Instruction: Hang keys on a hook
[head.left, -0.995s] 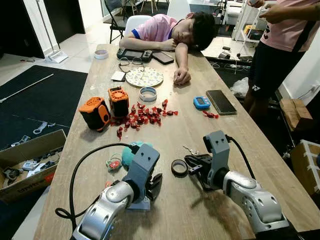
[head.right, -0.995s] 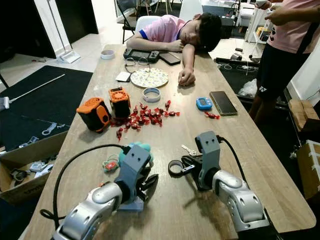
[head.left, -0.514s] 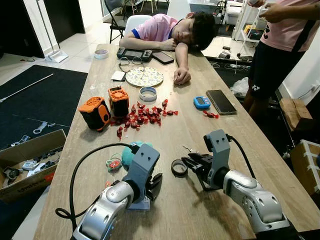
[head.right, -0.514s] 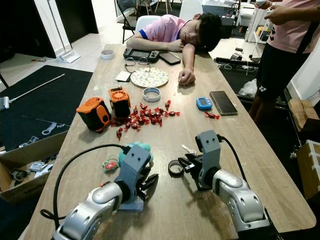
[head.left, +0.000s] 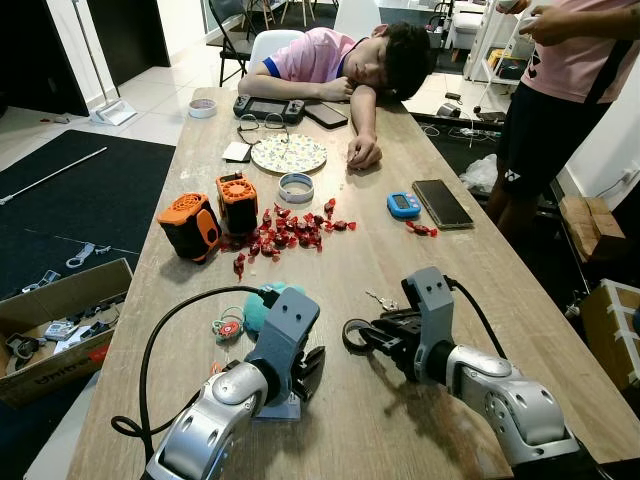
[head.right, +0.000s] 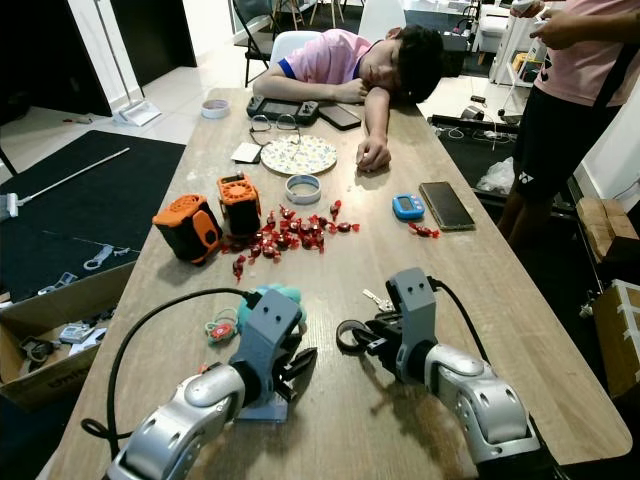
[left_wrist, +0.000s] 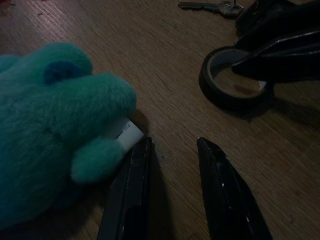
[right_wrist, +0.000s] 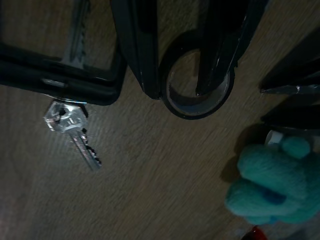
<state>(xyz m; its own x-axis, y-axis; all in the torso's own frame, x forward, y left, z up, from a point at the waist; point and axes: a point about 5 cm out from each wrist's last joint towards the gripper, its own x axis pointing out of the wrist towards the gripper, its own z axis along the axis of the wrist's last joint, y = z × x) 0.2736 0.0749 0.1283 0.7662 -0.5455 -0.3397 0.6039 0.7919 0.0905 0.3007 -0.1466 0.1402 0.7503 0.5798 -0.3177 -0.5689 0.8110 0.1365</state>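
Having slid left across the tabletop (head.left: 470, 270) since a second ago, right gripper (head.left: 362, 334) now reaching over the black tape ring (head.left: 356, 335).

Left eye view: keys (head.left: 381, 300) lying flat on the wood just behind the right gripper, untouched, long axis running diagonally, blade tip pointing away toward the far left. Left gripper (head.left: 303, 372) resting low beside the teal plush toy (head.left: 258, 308).

Left wrist view: left gripper fingers (left_wrist: 225, 195) spread apart, gripping nothing; plush toy (left_wrist: 50, 125) alongside, tape ring (left_wrist: 232, 80) ahead.

Right wrist view: right gripper fingers (right_wrist: 135, 45) parted, one inside the tape ring (right_wrist: 200, 90), one outside; key (right_wrist: 75, 131) lying beside.
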